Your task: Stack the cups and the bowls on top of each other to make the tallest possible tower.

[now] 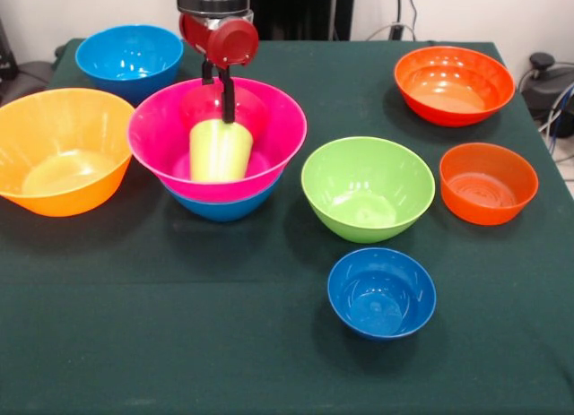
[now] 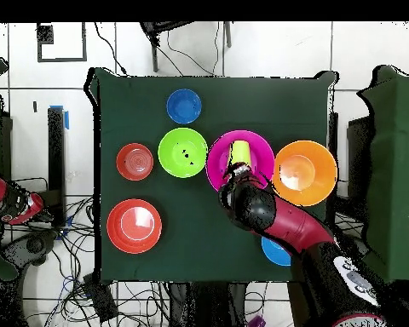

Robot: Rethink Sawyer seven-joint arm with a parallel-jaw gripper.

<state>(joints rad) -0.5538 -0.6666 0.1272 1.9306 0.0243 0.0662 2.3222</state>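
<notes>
Where glossy pink bowl (image 1: 269, 128) curves, tapered lime cup (image 1: 220, 151).

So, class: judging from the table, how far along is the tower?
Done: the pink bowl sits nested in a blue bowl, with the lime cup inside. In hand: the hand is at the cup's rim. Left: the green bowl and five other bowls sit unstacked.

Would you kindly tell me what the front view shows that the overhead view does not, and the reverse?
Only the front view shows the medium blue bowl nested under the large pink bowl and the gripper just above the lime cup. Only the overhead view shows the arm covering most of another blue bowl, and the cabled floor. Both show the cup inside the pink bowl, with the green bowl beside it.
</notes>
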